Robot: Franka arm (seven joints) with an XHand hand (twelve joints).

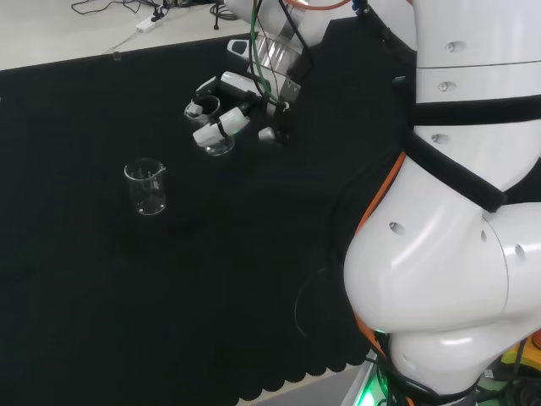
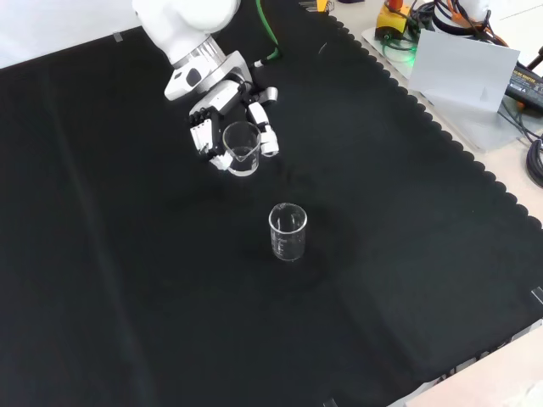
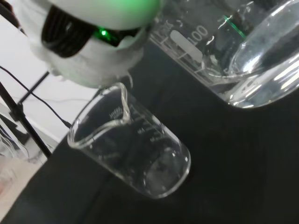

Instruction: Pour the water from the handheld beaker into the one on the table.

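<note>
Front view: black-and-white robot hand [image 2: 222, 108], upper left of frame, fingers [image 2: 266, 127] curled round a clear glass beaker of water [image 2: 240, 146]. Empty clear glass beaker [image 2: 288, 231] upright on the black-cloth table [image 2: 407, 254], frame centre, apart. Risk: tipping short of it spills water onto cloth.

My tabletop [image 2: 127, 280] is draped in black cloth [image 1: 101, 296] whose scalloped edge runs along the upper right of the front view and the bottom of the head view. One clear glass beaker [image 2: 288, 231] stands upright on it, near the middle of the front view and at centre left of the head view [image 1: 146, 187]. It looks empty.
</note>
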